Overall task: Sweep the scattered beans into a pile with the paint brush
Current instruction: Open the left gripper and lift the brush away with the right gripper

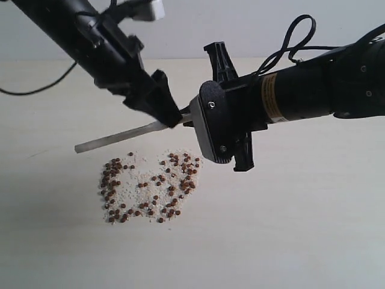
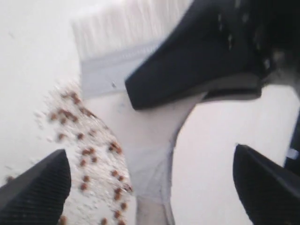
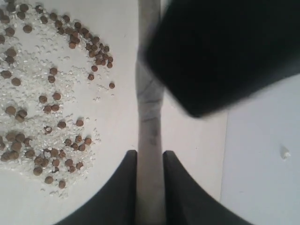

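Holding the jaws of the right gripper (image 3: 150, 153) shut on the paint brush (image 1: 120, 136), pinching its narrow edge from both sides in the right wrist view. Holding the jaws of the left gripper (image 2: 150, 151) spread wide, straddling the pale handle (image 2: 140, 131) with a gap on each side in the left wrist view; failing to confirm any left-gripper contact with the brush from the exterior view, despite crowding close beside the right gripper. Carrying the brush along the far edge of the beans (image 1: 147, 185), pointing its free end to the left, near the farthest beans. Exposing the whitish bristles (image 2: 126, 23) and the silver ferrule (image 2: 105, 75) beyond the left gripper; not resolving whether touching the table (image 1: 289, 235) or hovering over it. Judging progress as partial at best: finding the beans lying in one loose patch left of centre, mixed with pale grains (image 3: 33, 126), bunching more densely at the left and far-right margins and thinning toward the middle, with single strays dotting the near edge. Judging the remaining work as most of the job: lowering the bristles beside the outer beans, drawing the margins inward from each side, and collecting the strays into one compact cluster.
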Available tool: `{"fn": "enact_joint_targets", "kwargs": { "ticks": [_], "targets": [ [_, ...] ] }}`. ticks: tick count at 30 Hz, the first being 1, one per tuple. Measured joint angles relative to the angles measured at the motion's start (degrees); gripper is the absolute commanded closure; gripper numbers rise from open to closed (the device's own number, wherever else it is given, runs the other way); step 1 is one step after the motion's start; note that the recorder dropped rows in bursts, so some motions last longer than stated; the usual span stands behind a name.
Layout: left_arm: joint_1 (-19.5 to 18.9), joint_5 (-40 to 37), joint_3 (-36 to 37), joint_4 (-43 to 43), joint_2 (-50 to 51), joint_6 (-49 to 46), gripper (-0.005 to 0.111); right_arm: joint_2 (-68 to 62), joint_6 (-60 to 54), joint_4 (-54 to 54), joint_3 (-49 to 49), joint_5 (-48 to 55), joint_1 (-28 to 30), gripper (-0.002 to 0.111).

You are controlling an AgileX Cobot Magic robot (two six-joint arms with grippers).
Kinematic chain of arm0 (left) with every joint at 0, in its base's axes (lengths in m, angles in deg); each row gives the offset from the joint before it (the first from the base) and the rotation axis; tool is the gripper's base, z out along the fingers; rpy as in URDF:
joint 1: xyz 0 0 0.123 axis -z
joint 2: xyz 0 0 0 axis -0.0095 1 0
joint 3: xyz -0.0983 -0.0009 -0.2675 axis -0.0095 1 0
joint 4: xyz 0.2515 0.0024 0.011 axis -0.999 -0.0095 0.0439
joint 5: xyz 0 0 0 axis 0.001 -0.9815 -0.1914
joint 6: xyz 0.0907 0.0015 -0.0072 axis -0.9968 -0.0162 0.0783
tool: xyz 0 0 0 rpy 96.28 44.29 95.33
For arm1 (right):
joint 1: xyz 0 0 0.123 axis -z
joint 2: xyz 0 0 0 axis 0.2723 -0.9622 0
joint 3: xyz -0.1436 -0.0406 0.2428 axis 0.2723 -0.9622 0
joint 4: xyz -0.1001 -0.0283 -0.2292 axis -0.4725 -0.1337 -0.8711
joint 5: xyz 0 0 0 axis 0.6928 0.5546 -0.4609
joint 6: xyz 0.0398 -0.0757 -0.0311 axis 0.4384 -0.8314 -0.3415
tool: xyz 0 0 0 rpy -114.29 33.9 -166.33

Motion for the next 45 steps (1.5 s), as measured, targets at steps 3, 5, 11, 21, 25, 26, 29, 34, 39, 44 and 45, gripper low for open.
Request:
{"fn": "enact_joint_targets", "kwargs": {
  "ticks": [3, 5, 11, 21, 25, 26, 29, 34, 39, 44, 45],
  "targets": [
    [0.0, 10.1, -4.8, -0.9, -5.9, -2.4, 0.029, 0.0, 10.1, 0.0, 0.0, 3.6, -0.1, 0.108],
    [0.0, 15.2, -6.5, -1.0, -10.3, -4.8, 0.027, 0.0, 19.8, 0.1, 0.4, 5.9, 0.0, 0.108],
    [-3.9, 17.7, -5.7, 2.7, -15.7, -9.8, 0.027, -1.2, 61.2, -7.8, 10.0, -15.8, 11.2, 0.108],
    [-14.8, 12.9, 8.1, 46.6, -15.2, -47.0, 0.027, -10.4, 79.2, -8.6, 16.5, -46.8, 28.1, 0.108],
    [-15.7, 6.9, 11.4, 59.0, -11.9, -56.4, 0.027, -11.7, 77.6, -6.7, 16.5, -47.0, 28.4, 0.108],
    [-15.7, 5.4, 11.8, 60.8, -10.8, -58.1, 0.027, -11.8, 77.3, -6.1, 16.5, -47.0, 28.4, 0.108],
    [-15.7, 1.5, 12.1, 62.9, -7.3, -60.8, 0.027, -12.0, 76.9, -4.4, 16.5, -47.3, 28.4, 0.108],
    [-15.7, -1.3, 12.1, 63.8, -1.5, -62.3, 0.027, -12.0, 76.7, -2.4, 16.6, -47.3, 28.4, 0.108],
    [-15.7, -4.0, 11.7, 63.8, 2.3, -63.5, 0.027, -12.0, 76.8, -1.6, 16.6, -47.3, 28.4, 0.108],
    [-15.7, -4.7, 9.1, 64.0, 3.5, -63.7, 0.027, -12.0, 77.6, -1.5, 16.6, -47.3, 27.4, 0.108],
    [-15.7, -4.9, 8.6, 64.0, 3.8, -63.7, 0.027, -12.0, 77.7, -1.5, 16.6, -47.3, 26.6, 0.108]
  ]
}}
